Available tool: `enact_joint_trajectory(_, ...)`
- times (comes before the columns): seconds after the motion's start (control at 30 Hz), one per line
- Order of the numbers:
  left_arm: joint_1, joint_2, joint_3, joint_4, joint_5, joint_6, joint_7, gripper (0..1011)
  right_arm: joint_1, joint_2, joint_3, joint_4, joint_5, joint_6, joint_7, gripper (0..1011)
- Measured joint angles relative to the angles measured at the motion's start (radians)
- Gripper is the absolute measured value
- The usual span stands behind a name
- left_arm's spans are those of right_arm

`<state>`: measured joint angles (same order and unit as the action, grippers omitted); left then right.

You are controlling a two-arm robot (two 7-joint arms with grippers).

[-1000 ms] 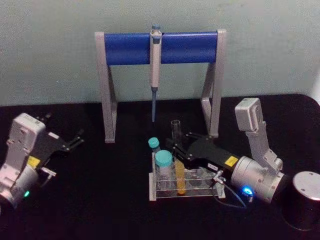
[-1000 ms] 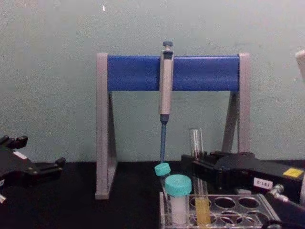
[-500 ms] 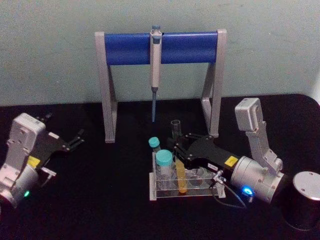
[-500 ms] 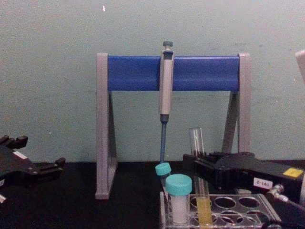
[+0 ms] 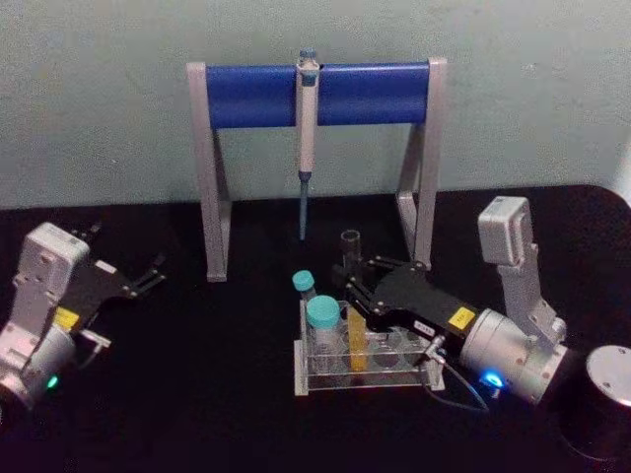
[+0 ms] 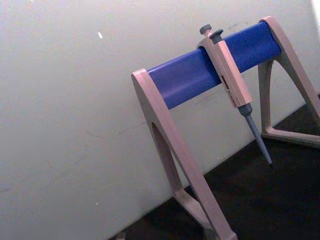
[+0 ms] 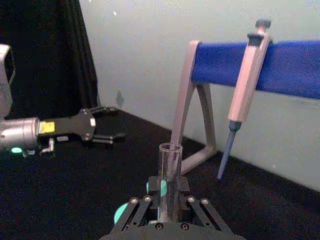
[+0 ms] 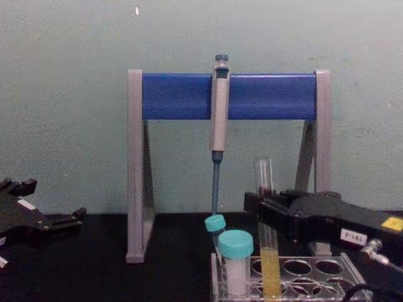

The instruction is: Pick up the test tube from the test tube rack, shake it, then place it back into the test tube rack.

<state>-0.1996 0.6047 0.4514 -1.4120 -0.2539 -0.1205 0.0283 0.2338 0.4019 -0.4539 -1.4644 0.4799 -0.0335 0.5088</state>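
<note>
A black counter (image 5: pixel 197 404) is seen set against a pale green wall (image 5: pixel 99 99). In the right wrist view a black drape (image 7: pixel 45 50) is seen hanging beside that wall. At the back of the counter a grey-and-blue pipette stand (image 5: pixel 256 96) is placed, and a pipette (image 5: pixel 307 128) is hung from its blue crossbar, tip down.

In front of the stand the clear test tube rack (image 5: pixel 301 379) is set on the counter. The test tube (image 5: pixel 356 350) is held upright in a hole in the rack's left part. Its yellow-orange liquid is seen through the rack, and its open mouth is raised well above it. Just to its left two teal-capped tubes (image 5: pixel 322 313) are lodged in the rack.

The right pincer (image 5: pixel 351 289) is reached in from the right, low over the rack, and its fingers are closed on the glass above the liquid. The left pincer (image 5: pixel 148 276) is parked well apart on the counter's left side, with its fingers spread apart. A metal-capped joint of the right arm is seen at the counter's right edge.
</note>
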Motion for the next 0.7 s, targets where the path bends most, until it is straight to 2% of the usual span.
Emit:
enact_joint_trajectory(0.23,0.000,0.000,0.000,0.000,0.000,0.000,0.000,1001,-0.036,0.005,0.023,-0.021,0.021,-0.057,0.015,230)
enact_joint_trajectory(0.53,0.000,0.000,0.000,0.000,0.000,0.000,0.000,1001,-0.073,0.019,0.051,-0.076,0.041,-0.089,0.020,230)
enact_joint_trajectory(0.7,0.000,0.000,0.000,0.000,0.000,0.000,0.000,1001,-0.074,0.024,0.064,-0.110,0.055,-0.099,0.028,230)
